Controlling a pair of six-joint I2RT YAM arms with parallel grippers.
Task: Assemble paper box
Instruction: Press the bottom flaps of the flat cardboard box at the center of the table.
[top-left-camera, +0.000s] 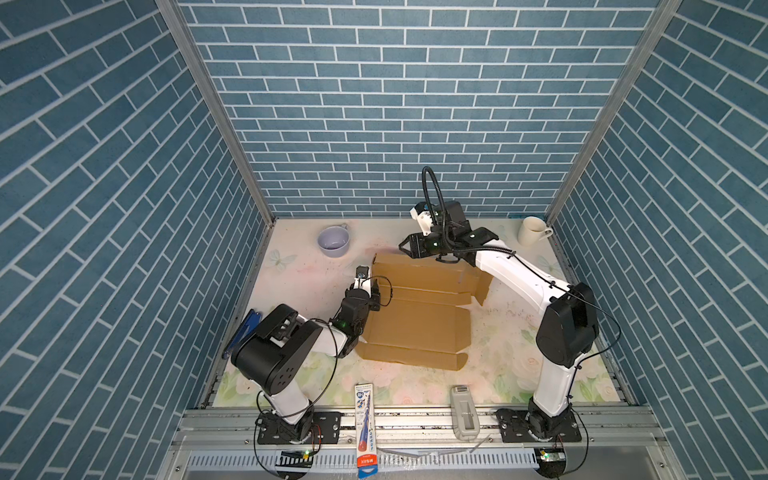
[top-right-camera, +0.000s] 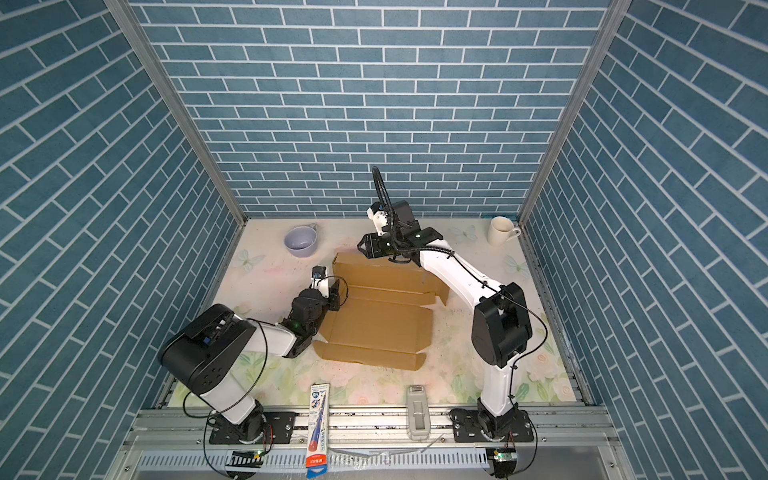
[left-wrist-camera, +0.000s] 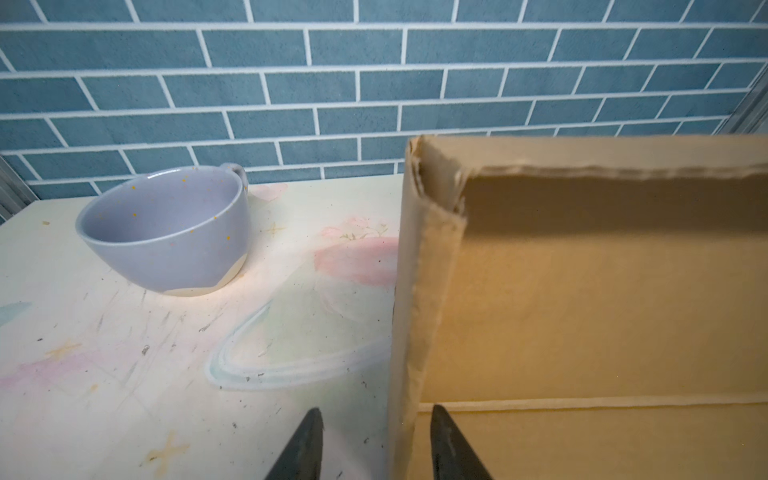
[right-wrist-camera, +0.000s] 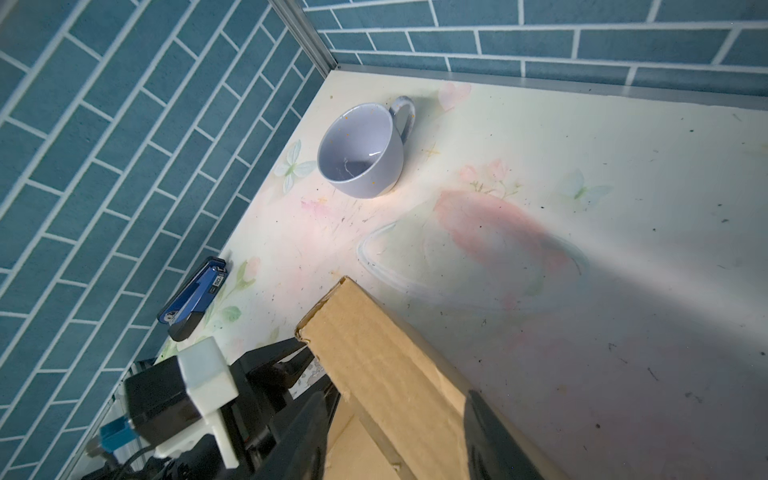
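Observation:
The paper box (top-left-camera: 419, 320) is brown cardboard lying mid-table, its back wall (top-left-camera: 424, 270) and left side wall (left-wrist-camera: 415, 291) raised and its front flaps flat. My left gripper (left-wrist-camera: 376, 415) is open at the box's left side. One fingertip is outside the side wall and the other inside, near the cardboard. In both top views it sits at that wall (top-left-camera: 375, 286) (top-right-camera: 335, 291). My right gripper (right-wrist-camera: 395, 399) is open and straddles the top edge of the back wall near its left corner (top-left-camera: 402, 246).
A lavender cup (top-left-camera: 333, 242) (left-wrist-camera: 166, 232) stands behind and left of the box. A white mug (top-left-camera: 533, 230) is at the back right corner. A blue stapler (right-wrist-camera: 195, 297) lies by the left wall. A pen package (top-left-camera: 365, 424) and a grey device (top-left-camera: 464, 411) lie on the front edge.

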